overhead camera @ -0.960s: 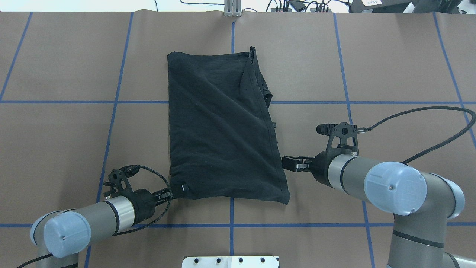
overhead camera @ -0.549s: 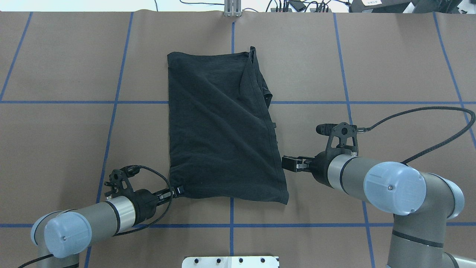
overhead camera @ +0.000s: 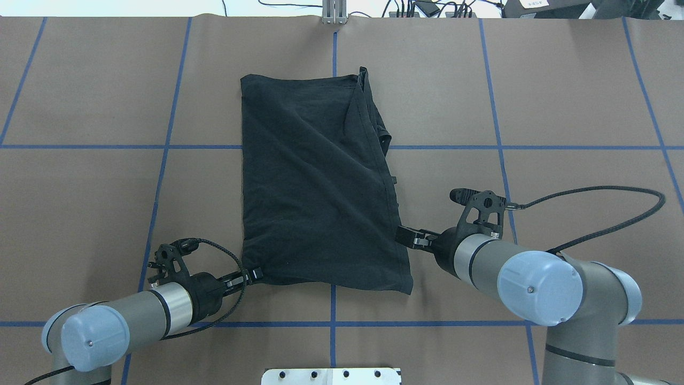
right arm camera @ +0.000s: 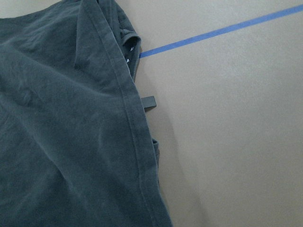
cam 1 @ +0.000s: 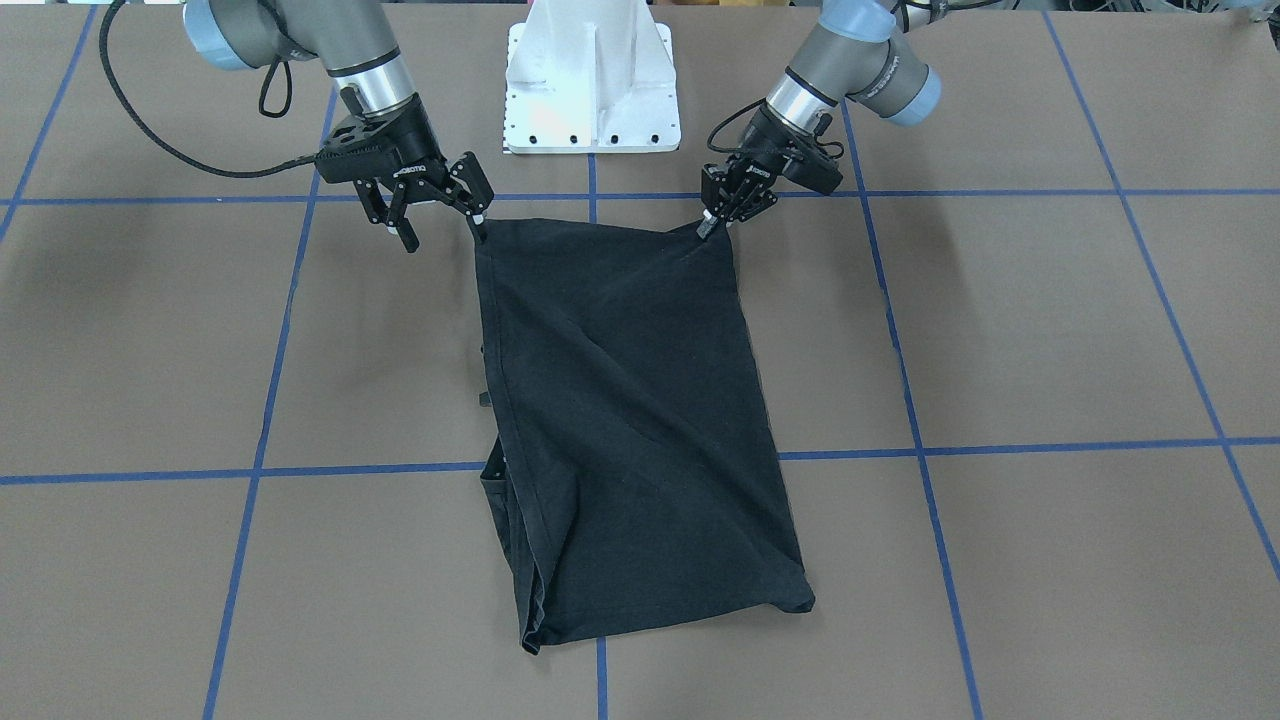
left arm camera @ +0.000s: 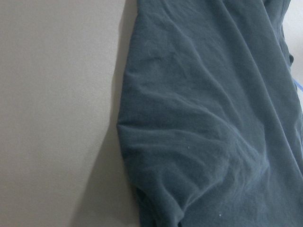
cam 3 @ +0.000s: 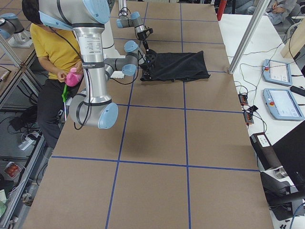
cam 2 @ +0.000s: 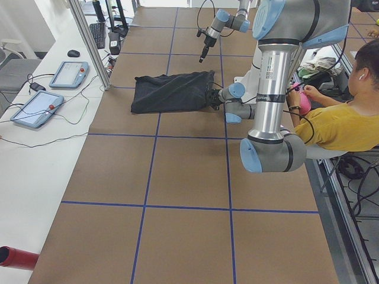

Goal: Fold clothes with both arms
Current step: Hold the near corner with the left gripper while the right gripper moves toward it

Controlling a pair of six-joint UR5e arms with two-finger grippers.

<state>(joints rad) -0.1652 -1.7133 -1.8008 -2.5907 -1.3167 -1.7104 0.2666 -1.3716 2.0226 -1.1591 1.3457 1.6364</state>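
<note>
You have the black T-shirt [overhead camera: 320,182] lying in the middle of the table [overhead camera: 80,214], folded lengthways into a long strip. Its short ends point toward the robot and away from it. It crosses 1 of the blue tape lines [overhead camera: 374,323] that run across the brown cover. Extra layers of cloth peek out along its right edge toward the far end. The near hem runs at a slant, with its right corner closer to the robot than its left.

Your left gripper [cam 1: 712,222] is low at the near left corner of the shirt. Its jaws are closed together on that corner, and the cloth is drawn into a small point where they pinch it. The left wrist camera shows only creased fabric beside bare table.

Your right gripper [cam 1: 445,235] has its jaws spread wide and holds nothing. 1 jaw is at the shirt's right edge, close to the near corner, and the other is out over bare table. You cannot tell from these views whether the inner jaw touches the cloth. The right wrist camera looks down along that stitched edge, where a small label [right arm camera: 149,101] sticks out sideways onto the table.

The white mounting base [cam 1: 590,80] stands between the 2 arms. A person in a yellow shirt [cam 2: 337,127] sits behind the robot.
</note>
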